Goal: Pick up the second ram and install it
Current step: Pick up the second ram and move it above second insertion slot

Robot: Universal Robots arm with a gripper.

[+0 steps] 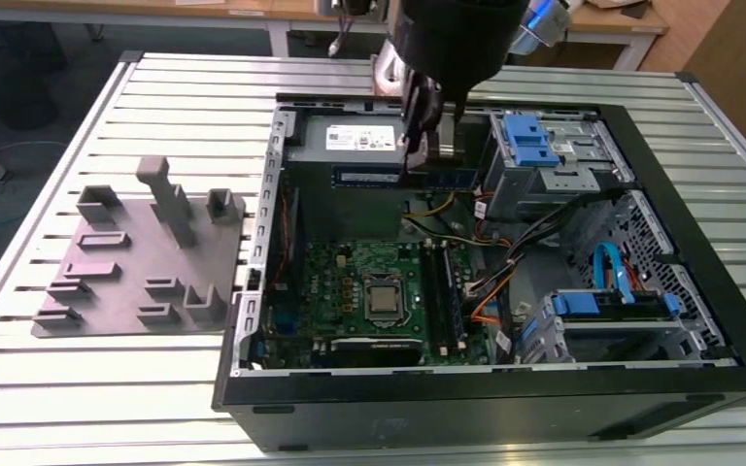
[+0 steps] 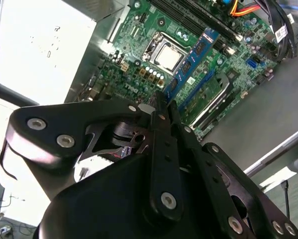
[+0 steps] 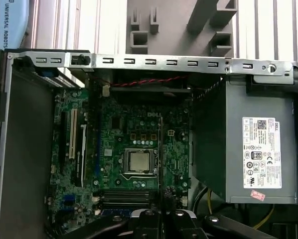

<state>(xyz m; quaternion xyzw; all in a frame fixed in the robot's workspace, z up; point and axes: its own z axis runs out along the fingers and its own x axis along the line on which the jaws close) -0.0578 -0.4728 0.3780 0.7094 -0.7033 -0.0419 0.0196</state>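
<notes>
Between the black metal fingers (image 2: pixel 156 129), clamped narrow on its long edge, hangs the second ram (image 1: pixel 370 177), a thin flat blue-green board, with the green motherboard (image 1: pixel 347 272) of the open black case (image 1: pixel 477 403) below the fingers.

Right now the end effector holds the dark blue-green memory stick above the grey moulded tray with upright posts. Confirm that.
Not quite. The end effector does hold the dark blue-green memory stick, but above the open black computer case, not the grey moulded tray, which lies beside the case at the exterior view's left. The exterior view shows it.
</notes>
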